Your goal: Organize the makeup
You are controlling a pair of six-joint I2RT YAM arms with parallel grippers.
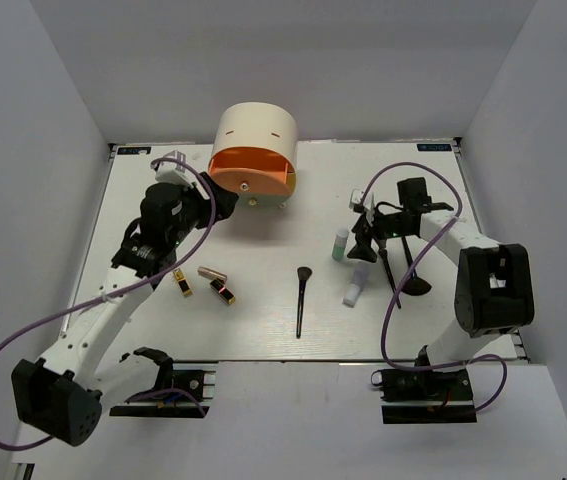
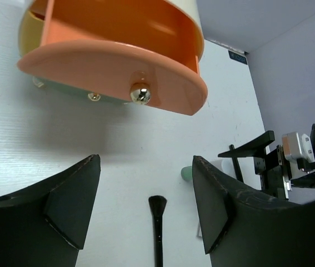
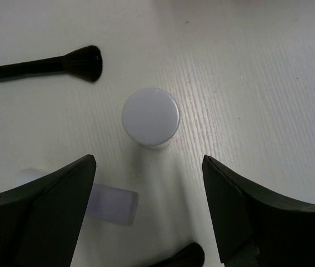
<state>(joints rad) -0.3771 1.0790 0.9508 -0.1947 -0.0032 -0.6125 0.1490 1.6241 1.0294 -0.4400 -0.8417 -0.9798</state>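
Observation:
The makeup lies loose on the white table (image 1: 263, 235). A small green bottle (image 1: 340, 246) stands upright; in the right wrist view only its pale round top (image 3: 150, 117) shows. My right gripper (image 1: 364, 240) (image 3: 148, 161) is open, just above and beside the bottle, touching nothing. A white tube (image 1: 356, 286) (image 3: 110, 204) lies near it. A black-handled brush (image 1: 301, 300) (image 2: 157, 222) lies mid-table. Lipsticks (image 1: 213, 273) lie at the left. My left gripper (image 1: 229, 205) (image 2: 146, 161) is open and empty in front of the orange drawer (image 2: 113, 61).
The cream half-round box (image 1: 254, 135) stands at the back centre, its orange drawer (image 1: 251, 177) swung out, with a metal knob (image 2: 140, 93). Two more black brushes (image 1: 410, 280) lie under the right arm. Grey walls close in the table on three sides.

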